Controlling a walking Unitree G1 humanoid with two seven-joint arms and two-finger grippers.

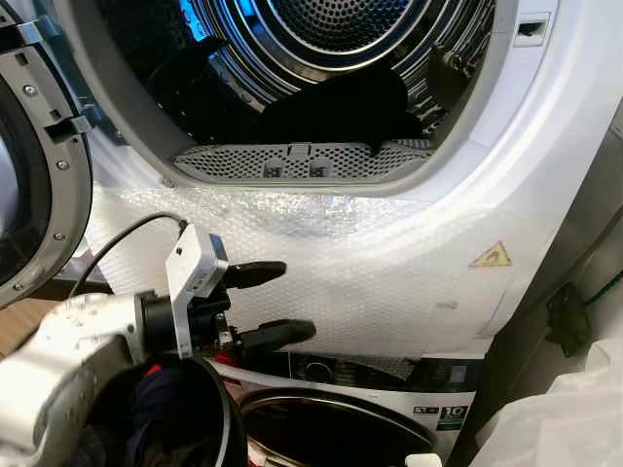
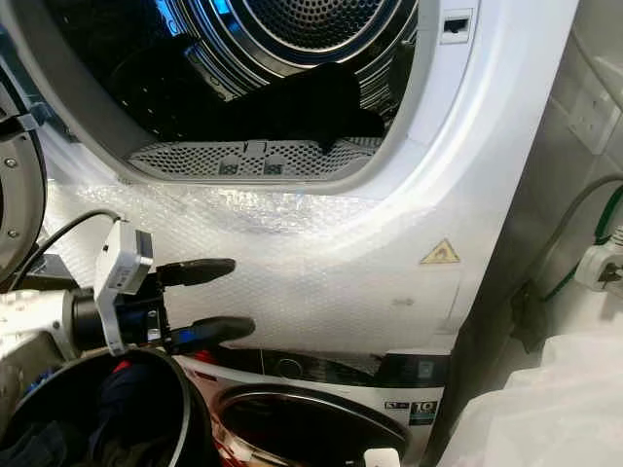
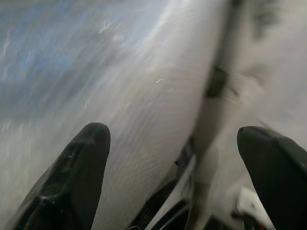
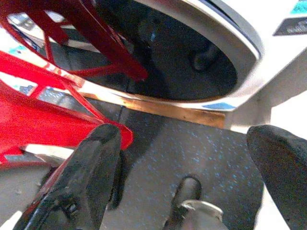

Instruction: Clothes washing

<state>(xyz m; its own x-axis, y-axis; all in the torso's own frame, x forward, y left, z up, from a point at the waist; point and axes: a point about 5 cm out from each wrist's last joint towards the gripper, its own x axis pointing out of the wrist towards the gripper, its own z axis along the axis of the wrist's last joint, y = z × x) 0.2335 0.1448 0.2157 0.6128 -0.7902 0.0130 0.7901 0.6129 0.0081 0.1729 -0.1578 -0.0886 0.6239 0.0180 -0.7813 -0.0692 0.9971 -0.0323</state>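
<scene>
Dryer front (image 1: 389, 263), wrapped: left gripper (image 1: 277, 304) spread, empty, just before it; dark clothes (image 1: 336, 107) above in drum; right gripper (image 4: 192, 163) spread over floor.

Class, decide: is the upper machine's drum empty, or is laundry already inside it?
Not empty. Dark clothing lies inside the upper drum, just behind the grey perforated filter strip at the door opening's bottom edge.
</scene>
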